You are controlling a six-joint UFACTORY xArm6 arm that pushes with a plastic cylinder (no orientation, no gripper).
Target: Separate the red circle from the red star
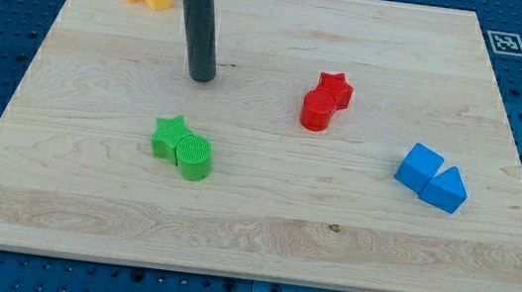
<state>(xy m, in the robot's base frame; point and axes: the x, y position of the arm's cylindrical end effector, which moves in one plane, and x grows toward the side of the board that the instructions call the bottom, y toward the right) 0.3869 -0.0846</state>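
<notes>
You see my tip (202, 77) holding nothing, left of the red circle (316, 111), which touches the red star (335, 88) mid-board.

Straight dark grey rod, glossy black collar above, blunt round my tip (202, 77)

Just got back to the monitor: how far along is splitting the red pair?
Nothing looks done: the red circle touches the red star. In hand: my tip sits to the view's left of both, touching neither. Left: reaching the pair and pushing the circle away.
</notes>
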